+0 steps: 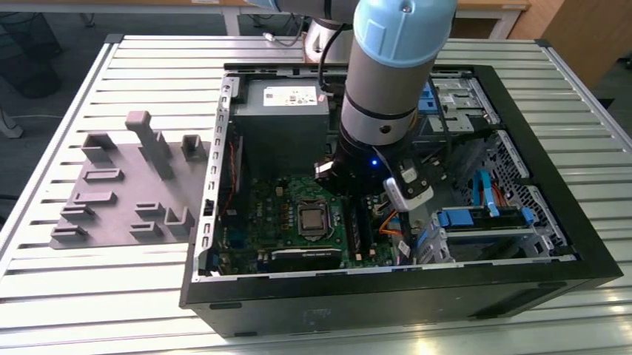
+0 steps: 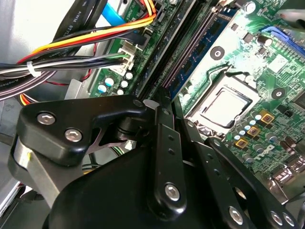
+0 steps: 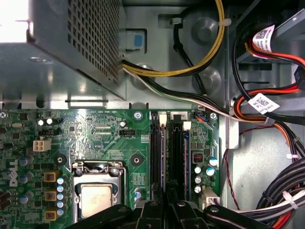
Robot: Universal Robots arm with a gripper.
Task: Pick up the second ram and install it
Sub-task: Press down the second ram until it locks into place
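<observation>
Over the 2 memory slots, the end effector hangs, grip state unclear.

Laboratory or workshop test bench for robotic computer assembly. Open desktop computer case laid on its side on a slatted metal table, with motherboard, processor socket, power supply and bundled cables exposed. Grey moulded parts fixture beside the case at the exterior view's left. Industrial robot arm reaching down into the case. Wooden furniture and grey floor beyond the table.
</observation>
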